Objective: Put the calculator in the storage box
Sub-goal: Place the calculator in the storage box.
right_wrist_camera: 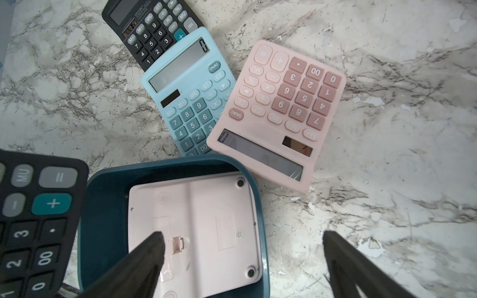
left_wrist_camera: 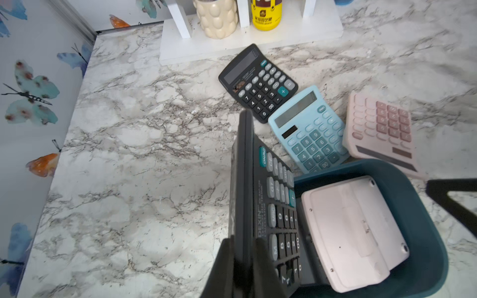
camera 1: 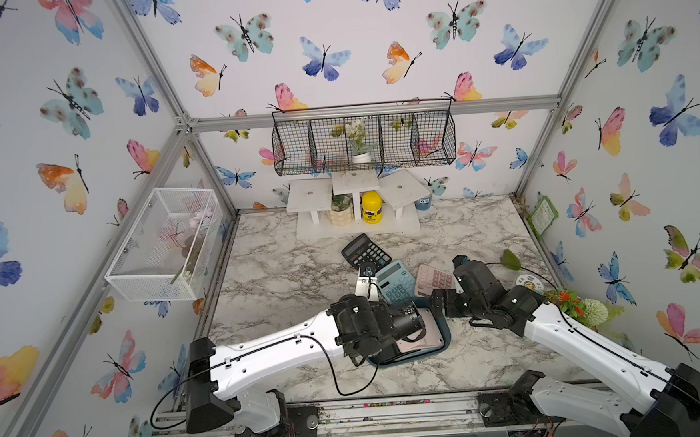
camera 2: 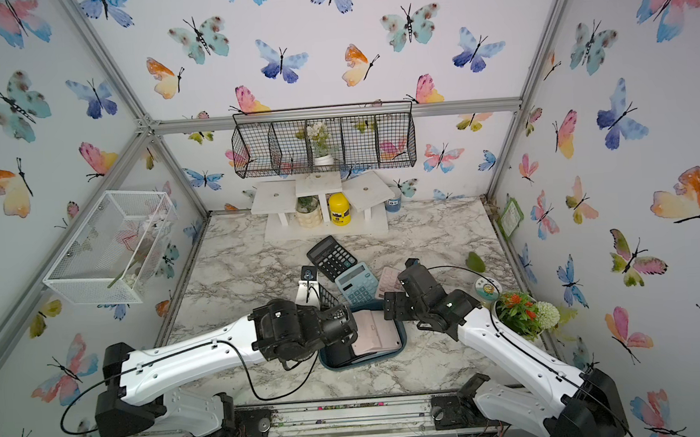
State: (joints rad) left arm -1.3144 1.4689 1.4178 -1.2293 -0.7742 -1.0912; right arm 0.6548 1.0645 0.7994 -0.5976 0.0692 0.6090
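Nearest your left wrist camera: your left gripper [left_wrist_camera: 244, 255], fingers pinched tight on the display-end edge of a black DEXIN calculator [left_wrist_camera: 273, 206]. That calculator stands on edge, key face turned toward the storage box [left_wrist_camera: 418, 206], right at one of the box's walls. Its lower end runs out of frame, so you cannot tell whether it touches the box. In both top views your left wrist covers the grip and much of the box, and the held calculator shows only as a thin strip of keys. A face-down pink calculator [left_wrist_camera: 353, 232] already lies inside the box, back plate up. Your right gripper [right_wrist_camera: 242, 234] is spread wide and holds nothing; one finger [right_wrist_camera: 149, 255] hangs over that pink back, the other over bare marble table [right_wrist_camera: 387, 129]. Beyond the box, flat on the table: a second black calculator [left_wrist_camera: 258, 82], a light blue calculator [left_wrist_camera: 307, 129] overlapping its corner, and a face-up pink calculator [left_wrist_camera: 379, 129]. The last one's display end meets the box rim; resting on it or just beside it, not clear.
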